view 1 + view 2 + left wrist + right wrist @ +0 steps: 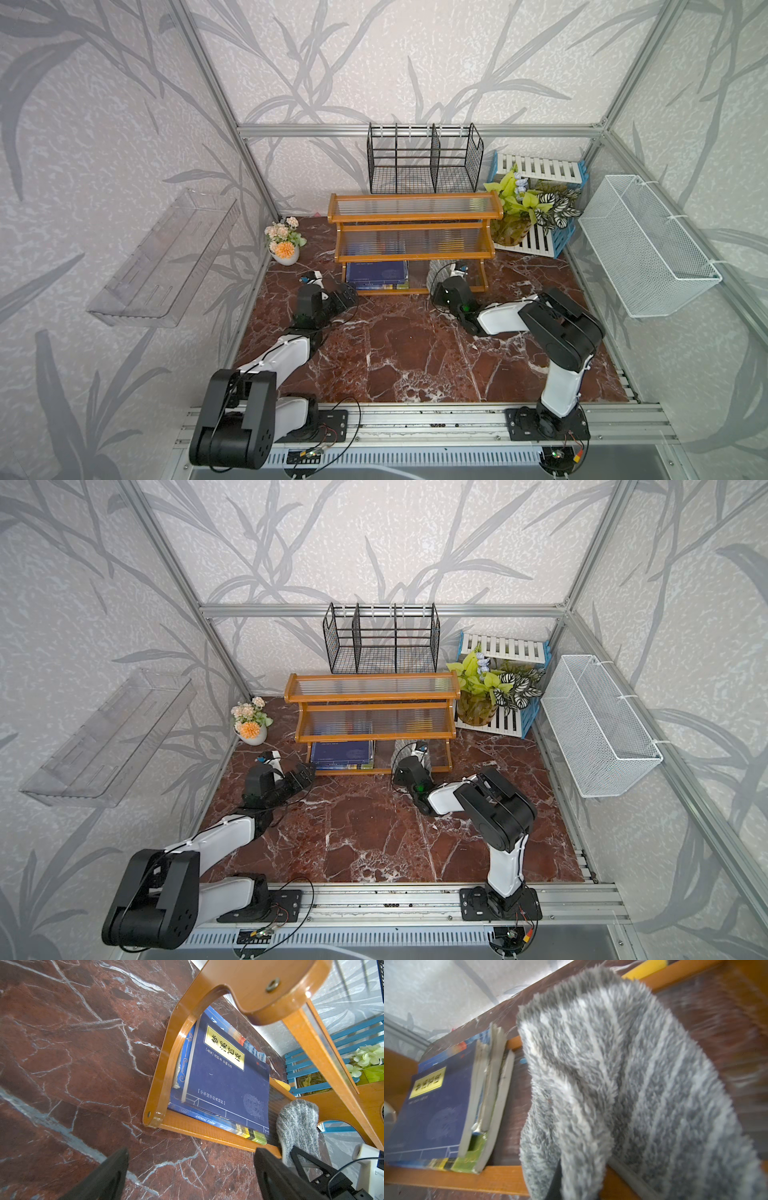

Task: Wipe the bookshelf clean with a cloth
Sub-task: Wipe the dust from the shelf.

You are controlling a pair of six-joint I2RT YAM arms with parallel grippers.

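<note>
Right wrist view: the right gripper (pixel 293 1157) was pinched tight on the grey striped cloth (pixel 623 1084). The cloth sat at the bottom tier of the bookshelf (pixel 415 216), just beside the stacked books (pixel 226 1084). The left gripper (pixel 189 1174) was spread wide, empty, over the table (pixel 395 353) near the bookshelf's left end.

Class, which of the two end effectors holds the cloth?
The right end effector, shut on the cloth at the bottom tier of the bookshelf; the left end effector stands open, empty.
</note>
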